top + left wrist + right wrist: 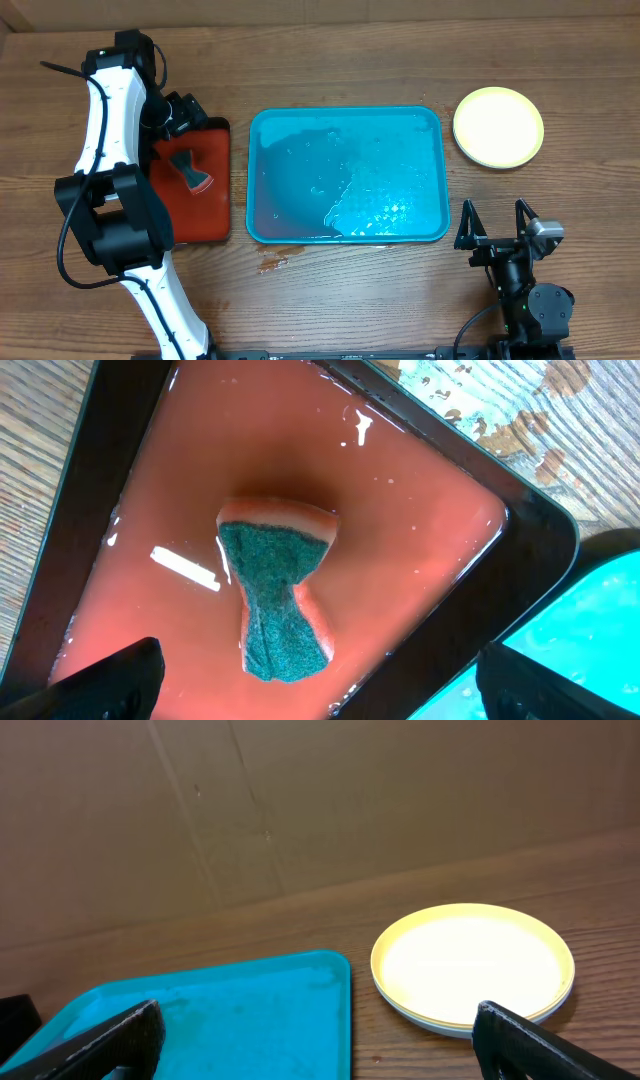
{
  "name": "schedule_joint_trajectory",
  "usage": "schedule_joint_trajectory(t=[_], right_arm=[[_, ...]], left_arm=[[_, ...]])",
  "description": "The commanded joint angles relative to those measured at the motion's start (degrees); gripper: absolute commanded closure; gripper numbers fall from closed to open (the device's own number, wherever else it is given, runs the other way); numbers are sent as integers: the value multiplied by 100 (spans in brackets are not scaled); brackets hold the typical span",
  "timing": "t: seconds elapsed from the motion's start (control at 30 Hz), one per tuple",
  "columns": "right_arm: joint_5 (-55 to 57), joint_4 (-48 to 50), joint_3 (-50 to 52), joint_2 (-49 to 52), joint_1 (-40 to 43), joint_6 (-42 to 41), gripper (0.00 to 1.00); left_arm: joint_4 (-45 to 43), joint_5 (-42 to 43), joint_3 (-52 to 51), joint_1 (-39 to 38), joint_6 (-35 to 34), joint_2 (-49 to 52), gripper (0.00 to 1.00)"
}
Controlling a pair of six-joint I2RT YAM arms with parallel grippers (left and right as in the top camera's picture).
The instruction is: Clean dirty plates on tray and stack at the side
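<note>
The left gripper (332, 685) is seen with its jaws spread wide and nothing gripped; in the left wrist view only its two dark fingertips are shown, at the lower corners. Below it, an hourglass-shaped sponge (275, 600) with a teal-green scouring face over a pink-orange body is laid flat in a small red-orange rectangular plastic tray with a black rim (420, 530), whose floor is covered by a thin glossy film of liquid. In the overhead view the sponge is placed at 6 o'clock of the left gripper, apart from the fingers. At 3 o'clock of the red-orange tray, just beside it, the large turquoise-blue rectangular plastic tray with rounded corners and a raised rim (345, 111) is set on the brown wooden table (350, 310); its floor is wet, and droplets are scattered across it. A few wet splashes (274, 263) are seen on the wood at its 7 o'clock corner. The right gripper (494, 222) is held at 5 o'clock of the turquoise tray, its jaws likewise spread wide and nothing between them. At 12 o'clock of it, and at 2 o'clock of the turquoise tray, the round shallow plastic plates (498, 127) are stacked on the table, near the tray yet apart from it; a clean pale yellow-green one is uppermost, and further rims are seen under its edge.
</note>
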State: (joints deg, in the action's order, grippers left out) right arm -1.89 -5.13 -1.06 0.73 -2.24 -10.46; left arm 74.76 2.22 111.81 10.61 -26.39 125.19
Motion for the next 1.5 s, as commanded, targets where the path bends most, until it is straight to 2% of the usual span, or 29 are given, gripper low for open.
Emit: schedule_joint_trajectory(t=[0.0,0.3,0.37,0.5,0.67,0.87,0.9,1.2,1.47], right_arm=[[79,33,61,-57,7,17,0],[79,33,61,-57,7,17,0],[79,33,61,-57,7,17,0],[79,33,61,-57,7,17,0],[79,33,61,-57,7,17,0],[79,33,61,-57,7,17,0],[79,33,61,-57,7,17,0],[79,33,61,-57,7,17,0],[79,33,61,-57,7,17,0]], left_arm=[[-2,33,83,-13,72,28,0],[258,81,79,-26,68,-424,0],[103,33,46,-66,96,-739,0],[-638,33,-415,-238,603,-1545,0],[-2194,35,-2166,-577,1410,-2942,0],[-4271,42,-4876,-946,1613,-4745,0],[-4769,39,-5678,-999,1613,-5370,0],[-6236,81,-8327,-999,1572,-7958,0],[-7521,205,-10008,-1001,1565,-9737,0]])
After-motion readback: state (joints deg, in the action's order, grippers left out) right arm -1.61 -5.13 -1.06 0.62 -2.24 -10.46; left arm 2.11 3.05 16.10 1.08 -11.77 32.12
